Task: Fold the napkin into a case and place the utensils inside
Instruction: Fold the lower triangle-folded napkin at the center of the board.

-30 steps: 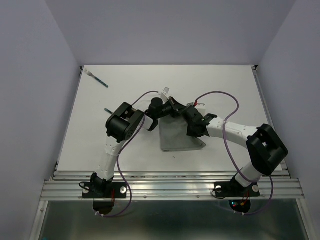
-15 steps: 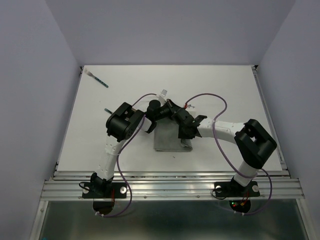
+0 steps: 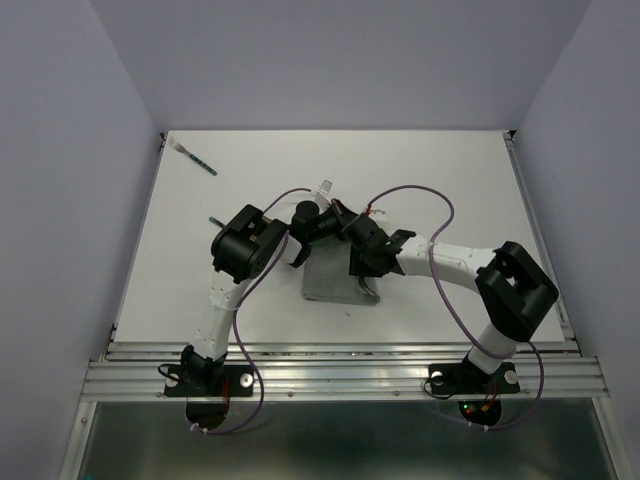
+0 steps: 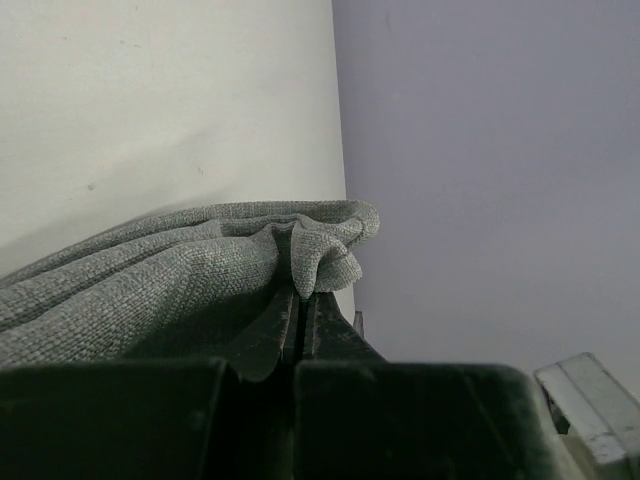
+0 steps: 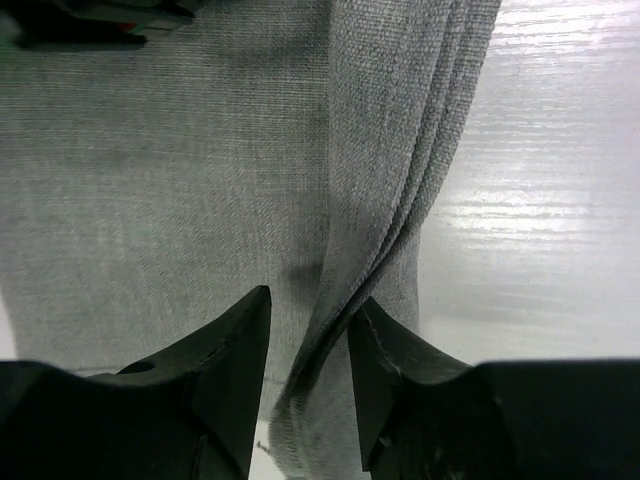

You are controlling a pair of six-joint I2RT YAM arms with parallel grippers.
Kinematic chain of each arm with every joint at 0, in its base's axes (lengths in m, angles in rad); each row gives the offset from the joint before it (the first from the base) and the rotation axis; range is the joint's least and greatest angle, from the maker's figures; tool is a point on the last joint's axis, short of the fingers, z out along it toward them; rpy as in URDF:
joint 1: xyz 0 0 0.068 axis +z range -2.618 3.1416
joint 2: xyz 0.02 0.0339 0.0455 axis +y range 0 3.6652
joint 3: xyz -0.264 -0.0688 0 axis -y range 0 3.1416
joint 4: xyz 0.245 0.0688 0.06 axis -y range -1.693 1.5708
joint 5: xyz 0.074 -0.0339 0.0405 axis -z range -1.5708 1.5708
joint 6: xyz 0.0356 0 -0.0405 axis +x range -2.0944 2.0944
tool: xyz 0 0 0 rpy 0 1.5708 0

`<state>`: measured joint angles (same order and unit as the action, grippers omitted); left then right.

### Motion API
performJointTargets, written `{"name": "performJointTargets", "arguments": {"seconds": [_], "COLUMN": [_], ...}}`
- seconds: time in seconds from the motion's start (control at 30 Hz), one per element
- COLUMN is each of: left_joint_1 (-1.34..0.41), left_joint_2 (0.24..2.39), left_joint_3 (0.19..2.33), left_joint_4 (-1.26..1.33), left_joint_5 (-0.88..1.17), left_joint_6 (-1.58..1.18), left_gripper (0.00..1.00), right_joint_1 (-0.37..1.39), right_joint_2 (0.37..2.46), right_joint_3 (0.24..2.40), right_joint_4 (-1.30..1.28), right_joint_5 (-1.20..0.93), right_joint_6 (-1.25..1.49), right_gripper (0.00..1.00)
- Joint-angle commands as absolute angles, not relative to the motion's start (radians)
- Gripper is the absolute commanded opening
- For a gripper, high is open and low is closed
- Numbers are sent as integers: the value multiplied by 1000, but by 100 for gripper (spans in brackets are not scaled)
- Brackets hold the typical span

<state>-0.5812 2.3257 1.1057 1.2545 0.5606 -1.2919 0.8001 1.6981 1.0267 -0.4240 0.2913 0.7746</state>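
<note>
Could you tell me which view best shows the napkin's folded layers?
Right wrist view: the napkin fills it, stacked layers plain at its edge. Left wrist shows only a pinched corner; top view shows it small.

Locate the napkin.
In the top view the napkin lies folded at the table centre, between the left gripper, pinching its edge, and the right gripper.

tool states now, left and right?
Left tool: closed, pinching the napkin.
Right tool: open, straddling the napkin's folded edge, not clamped.
</note>
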Motion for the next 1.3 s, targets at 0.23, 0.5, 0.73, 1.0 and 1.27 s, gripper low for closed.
{"name": "performJointTargets", "arguments": {"seconds": [0.23, 0.5, 0.73, 1.0, 1.27], "left_joint_1": [-577, -574, -574, -572, -558], "left_joint_2": [2312, 2307, 2298, 2304, 2312], "left_joint_3": [1091, 1086, 1072, 1072, 1063], "left_joint_4": [1335, 1339, 1351, 1370, 1399], "left_joint_5": [574, 574, 578, 589, 603], "left_joint_6": [-1289, -1289, -1290, -1298, -1312], "left_gripper": [0, 0, 0, 0, 0], "right_joint_1": [808, 798, 785, 749, 749], "right_joint_2": [1436, 1345, 1361, 1451, 1490], "right_joint_3": [904, 811, 807, 804, 789], "right_joint_4": [-347, -334, -334, -334, -315], "right_joint_5": [307, 345, 367, 397, 391], "right_joint_6": [880, 936, 934, 884, 880], "right_gripper": [43, 50, 70, 71, 65]}}
